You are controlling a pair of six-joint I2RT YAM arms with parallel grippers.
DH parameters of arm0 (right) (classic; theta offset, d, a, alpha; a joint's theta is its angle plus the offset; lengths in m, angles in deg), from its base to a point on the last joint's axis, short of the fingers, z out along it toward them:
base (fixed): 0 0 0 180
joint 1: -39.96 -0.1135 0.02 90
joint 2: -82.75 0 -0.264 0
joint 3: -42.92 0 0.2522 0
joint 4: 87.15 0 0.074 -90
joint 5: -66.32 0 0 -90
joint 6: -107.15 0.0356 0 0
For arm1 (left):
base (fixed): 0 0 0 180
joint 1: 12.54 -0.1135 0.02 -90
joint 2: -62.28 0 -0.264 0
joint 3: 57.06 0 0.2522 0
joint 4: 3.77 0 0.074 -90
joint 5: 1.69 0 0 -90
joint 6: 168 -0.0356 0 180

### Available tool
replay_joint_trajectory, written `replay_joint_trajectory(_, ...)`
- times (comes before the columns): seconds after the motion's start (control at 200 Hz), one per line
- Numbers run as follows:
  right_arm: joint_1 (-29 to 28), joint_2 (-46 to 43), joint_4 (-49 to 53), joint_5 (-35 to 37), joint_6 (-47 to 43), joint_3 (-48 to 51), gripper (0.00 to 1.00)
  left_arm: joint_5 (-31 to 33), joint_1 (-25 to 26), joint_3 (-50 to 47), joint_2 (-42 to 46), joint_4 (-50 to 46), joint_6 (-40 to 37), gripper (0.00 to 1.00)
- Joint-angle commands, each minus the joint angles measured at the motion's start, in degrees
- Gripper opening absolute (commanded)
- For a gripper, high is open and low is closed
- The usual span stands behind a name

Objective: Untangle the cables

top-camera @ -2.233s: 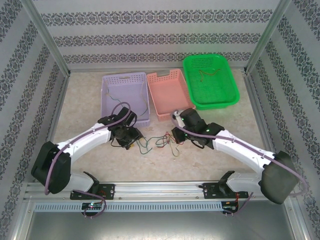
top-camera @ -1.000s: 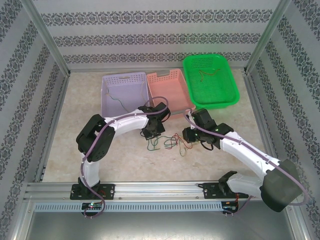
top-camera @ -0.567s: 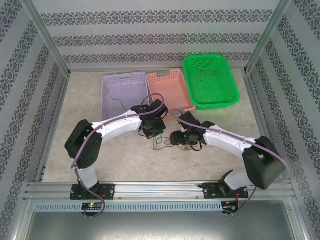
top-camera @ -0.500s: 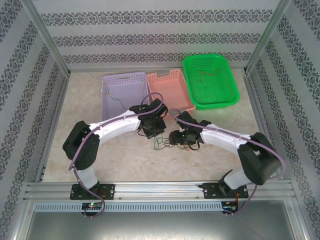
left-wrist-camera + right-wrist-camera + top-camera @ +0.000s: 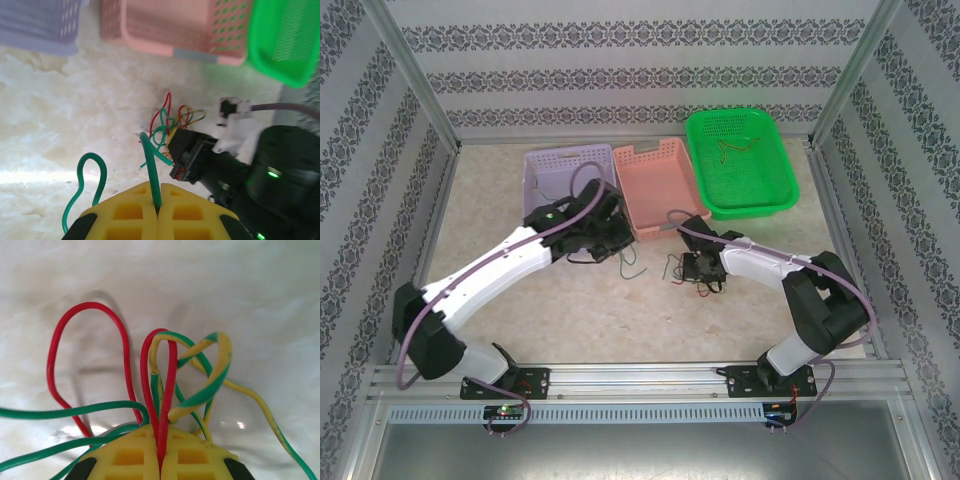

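Left fingers clamp green cable; right fingers clamp red cable. Tangle on worktop between arms. Opposed grips likely for pulling strands apart.

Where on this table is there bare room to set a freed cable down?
Bare table lies near, between left arm, right arm and the rail, and left of the lilac basket. Crowded: before the pink basket, where left gripper pinches the green cable and right gripper the red cable.
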Motion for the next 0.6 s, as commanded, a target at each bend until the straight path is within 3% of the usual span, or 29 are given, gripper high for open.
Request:
replay_joint_trajectory(0.0, 2.1, -2.4, 3.5, 2.6, -2.2, -0.3, 0.0, -0.1, -3.2, 0.4, 3.4, 1.2, -3.6, 0.0)
replay_joint_trajectory(0.1, 2.2, -6.8, 3.3, 0.5, -5.1, -1.7, 0.22, -4.6, -5.8, 0.6, 3.8, 4.5, -7.6, 0.0)
replay_joint_trajectory(0.225, 2.2, -14.0, 7.9, -1.9, -6.2, -6.8, 0.47, -15.8, -10.0, -0.3, 2.4, 13.2, -10.2, 0.0)
replay_joint_trajectory(0.34, 2.3, -20.5, 11.3, -5.9, -4.4, -11.7, 0.52, -24.9, -11.7, 1.4, -0.1, 18.3, -15.6, 0.0)
replay_joint_trajectory(0.46, 3.1, -23.9, 10.7, -16.1, 1.2, -15.2, 0.52, -36.5, -11.9, 3.3, -2.5, 21.8, -24.3, 0.0)
replay_joint_trajectory(0.595, 3.9, -23.5, 8.5, -28.5, 11.3, -17.8, 0.52, -38.1, -11.9, 1.5, -1.9, 21.9, -33.2, 0.0)
